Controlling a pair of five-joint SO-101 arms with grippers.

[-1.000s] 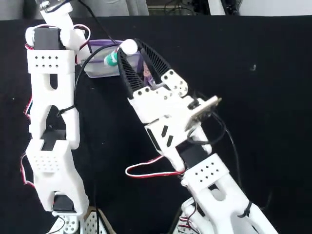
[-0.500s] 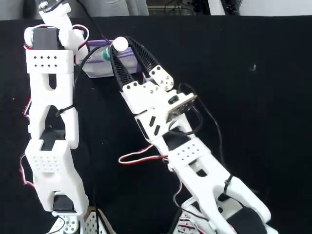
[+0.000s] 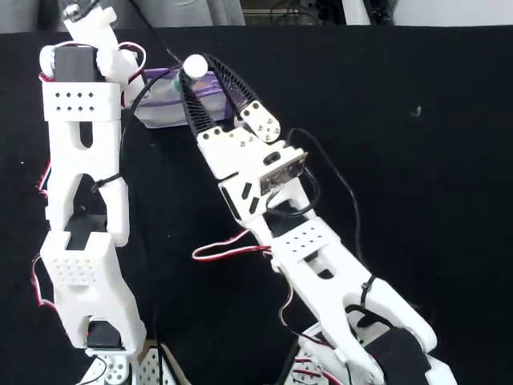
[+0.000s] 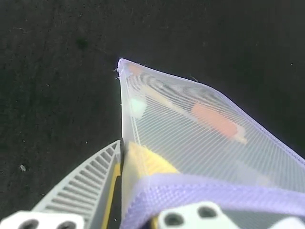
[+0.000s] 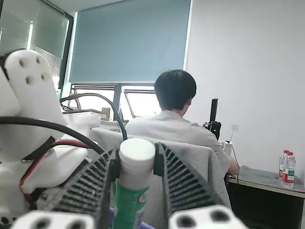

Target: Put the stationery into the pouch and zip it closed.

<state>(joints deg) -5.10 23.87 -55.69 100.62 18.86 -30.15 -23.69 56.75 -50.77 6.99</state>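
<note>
**High view, upper left: both grippers engaged at the pouch**

1. Right gripper (image 3: 195,74): its black ribbed fingers (image 3: 240,90) are closed on a glue stick (image 3: 193,67) with a white cap and a green body. In the right wrist view the right gripper (image 5: 136,160) clamps the stick (image 5: 128,200) from both sides just below the cap, and the stick stands roughly upright between the fingers.

2. Left gripper (image 3: 135,77): it stands at the upper left of the frame, at the left end of the pouch (image 3: 164,111). In the left wrist view the left gripper (image 4: 123,160) is clamped on the pouch (image 4: 200,143) at its purple-edged rim, with a white ribbed finger (image 4: 83,193) pressed against the outside of the mesh.

3. Pouch: clear mesh with purple trim, lifted at the gripped end. In the high view the stick's cap overlaps the pouch's upper rim; whether the stick has entered the opening cannot be determined.

4. Contents seen through the mesh: an orange piece (image 4: 214,120) and a pale green piece (image 4: 137,106).

5. Surface: a black table (image 3: 425,208) lies under both arms.
</note>
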